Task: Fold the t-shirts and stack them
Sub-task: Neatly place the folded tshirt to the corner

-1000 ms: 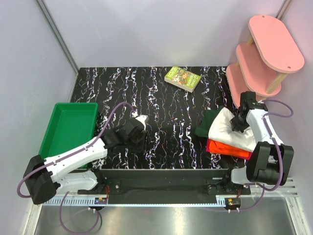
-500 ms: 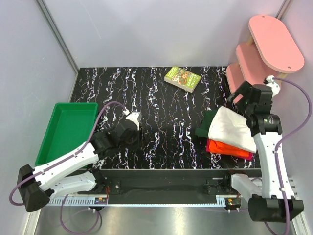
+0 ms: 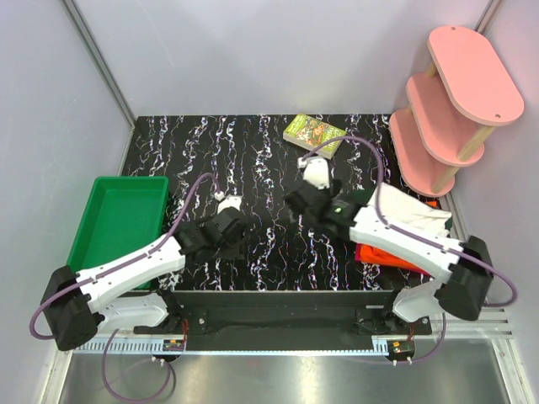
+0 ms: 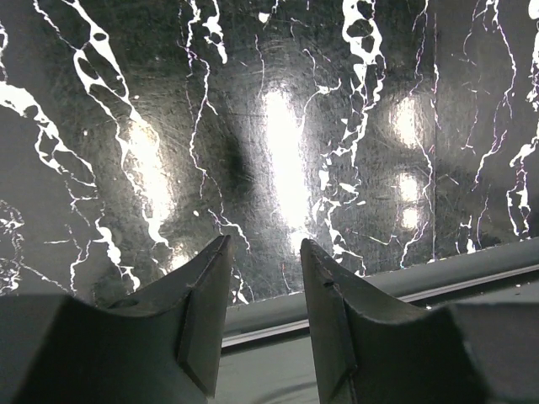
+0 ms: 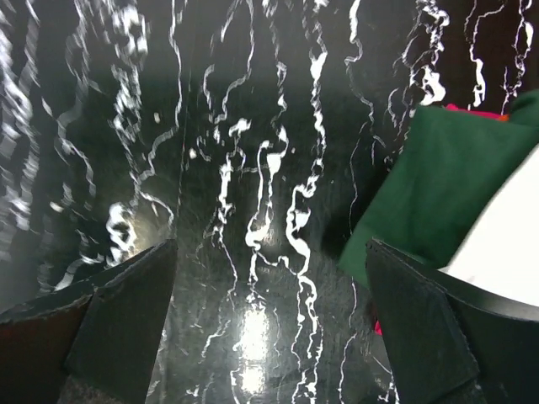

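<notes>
The shirts (image 3: 410, 220) lay stacked right of the book (image 3: 314, 135) and nearer, white on top over orange and red. Folding looked finished and the step in hand was likely the withdrawal, so the next move would call only for parking clear without snagging the green sleeve (image 5: 425, 181). The right gripper (image 5: 268, 252) hung wide and empty just on the book's near side, where half a second earlier it was raised beyond the stack, well right of the book; the left gripper (image 4: 263, 252), narrow and empty, left of the book and nearer, had barely shifted.
</notes>
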`<control>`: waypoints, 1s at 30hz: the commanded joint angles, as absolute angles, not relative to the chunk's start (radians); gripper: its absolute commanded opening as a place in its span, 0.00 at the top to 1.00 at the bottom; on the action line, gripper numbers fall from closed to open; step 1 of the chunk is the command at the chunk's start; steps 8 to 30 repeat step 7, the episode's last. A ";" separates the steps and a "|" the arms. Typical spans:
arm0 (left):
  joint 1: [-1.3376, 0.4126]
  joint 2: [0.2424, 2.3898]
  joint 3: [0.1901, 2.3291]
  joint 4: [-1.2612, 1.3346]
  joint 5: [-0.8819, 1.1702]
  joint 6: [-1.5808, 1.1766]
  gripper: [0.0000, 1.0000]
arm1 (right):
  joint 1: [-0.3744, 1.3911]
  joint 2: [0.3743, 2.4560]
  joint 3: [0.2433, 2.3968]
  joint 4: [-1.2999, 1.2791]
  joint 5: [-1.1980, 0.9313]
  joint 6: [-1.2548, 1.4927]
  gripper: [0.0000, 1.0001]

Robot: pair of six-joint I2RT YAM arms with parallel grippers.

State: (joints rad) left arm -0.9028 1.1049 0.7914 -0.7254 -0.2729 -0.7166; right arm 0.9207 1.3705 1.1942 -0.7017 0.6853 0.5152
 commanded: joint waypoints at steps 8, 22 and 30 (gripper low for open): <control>-0.907 1.075 0.862 -0.742 -0.356 -0.747 0.56 | 1.181 1.583 1.356 -0.733 0.995 0.497 0.00; -0.907 1.075 0.862 -0.742 -0.356 -0.747 0.56 | 1.181 1.583 1.356 -0.733 0.995 0.497 0.00; -0.907 1.075 0.862 -0.742 -0.356 -0.747 0.56 | 1.181 1.583 1.356 -0.733 0.995 0.497 0.00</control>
